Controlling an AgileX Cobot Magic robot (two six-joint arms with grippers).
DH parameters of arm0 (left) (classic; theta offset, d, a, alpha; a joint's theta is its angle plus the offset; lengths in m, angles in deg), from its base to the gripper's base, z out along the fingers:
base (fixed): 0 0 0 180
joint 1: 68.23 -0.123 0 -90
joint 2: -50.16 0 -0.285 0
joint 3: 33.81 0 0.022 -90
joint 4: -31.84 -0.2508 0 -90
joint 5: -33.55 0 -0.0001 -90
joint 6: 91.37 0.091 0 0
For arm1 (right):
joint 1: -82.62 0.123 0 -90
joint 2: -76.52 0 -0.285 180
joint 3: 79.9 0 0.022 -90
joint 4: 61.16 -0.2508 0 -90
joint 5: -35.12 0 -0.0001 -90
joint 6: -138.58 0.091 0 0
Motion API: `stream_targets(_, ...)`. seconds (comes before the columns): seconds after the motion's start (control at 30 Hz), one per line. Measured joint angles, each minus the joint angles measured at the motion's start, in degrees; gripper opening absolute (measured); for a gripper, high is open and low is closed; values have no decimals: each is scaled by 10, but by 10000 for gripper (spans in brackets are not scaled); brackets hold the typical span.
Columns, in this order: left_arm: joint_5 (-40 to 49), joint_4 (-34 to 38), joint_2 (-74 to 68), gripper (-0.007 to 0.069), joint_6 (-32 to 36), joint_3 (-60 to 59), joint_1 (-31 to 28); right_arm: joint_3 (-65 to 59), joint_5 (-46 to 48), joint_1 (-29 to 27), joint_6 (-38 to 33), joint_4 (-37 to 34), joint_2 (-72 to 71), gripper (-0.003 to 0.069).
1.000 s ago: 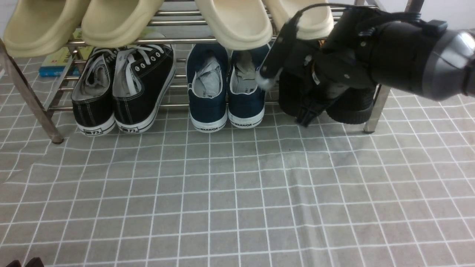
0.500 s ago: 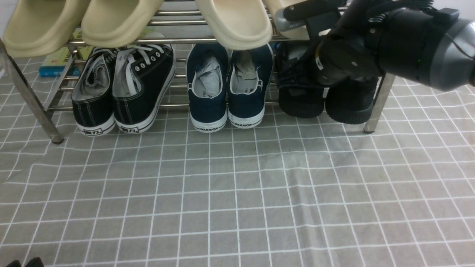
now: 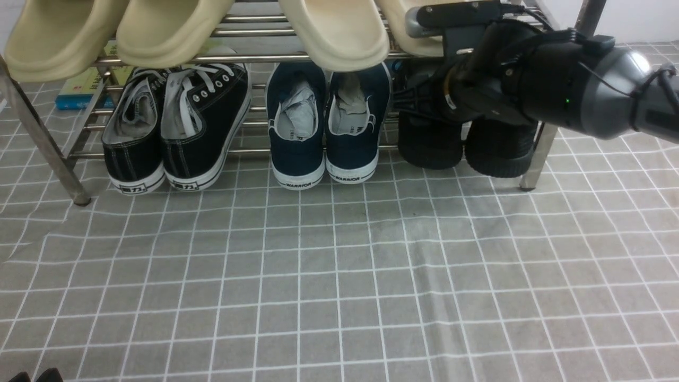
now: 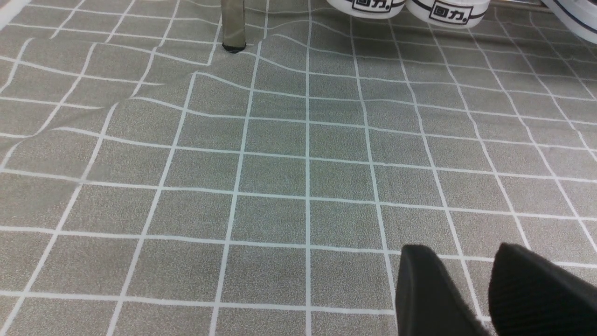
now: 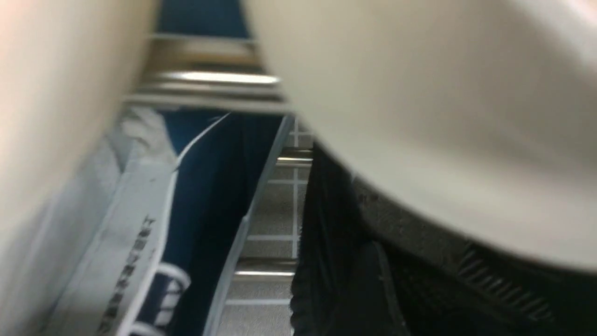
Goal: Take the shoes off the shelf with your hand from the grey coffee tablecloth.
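The all-black shoes (image 3: 429, 146) stand side by side at the right end of the steel shelf's (image 3: 254, 57) lower tier, heels toward me. My right gripper (image 3: 403, 101) reaches in just above their openings, under the upper rails, fingers pointing left. Its jaws are dark against the shoes, so I cannot tell how they stand. The right wrist view is blurred; it shows a black shoe (image 5: 345, 261) close up. My left gripper (image 4: 464, 254) is open and empty, low over the grey grid tablecloth (image 3: 339, 265).
Navy WARRIOR shoes (image 3: 323, 127) sit just left of the black pair, and black canvas sneakers (image 3: 177, 127) farther left. Beige slippers (image 3: 339, 32) hang over the upper rails, right above my right gripper. A shelf leg (image 3: 536, 159) stands beside the right black shoe.
My right gripper has come from in front of the black shoes, turned level and moved in above them, under the upper tier. The left arm has not moved.
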Motion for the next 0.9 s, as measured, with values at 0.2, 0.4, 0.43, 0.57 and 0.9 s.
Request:
stream_targets(0.2, 0, 0, 0, 240, 0, 0, 0, 0, -1, -4, 2, -3, 10, 469)
stream_targets(0.4, 0, 0, 0, 240, 0, 0, 0, 0, 1, -4, -14, -20, 10, 83)
stream_targets(0.43, 0, 0, 0, 240, 0, 0, 0, 0, 1, -4, -28, -29, 10, 37)
stream_targets(0.57, 0, 0, 0, 240, 0, 0, 0, 1, 10, -4, -80, -63, 0, 36)
stream_targets(0.9, 0, 0, 0, 240, 0, 0, 0, 1, 67, -4, -181, -165, -62, 36)
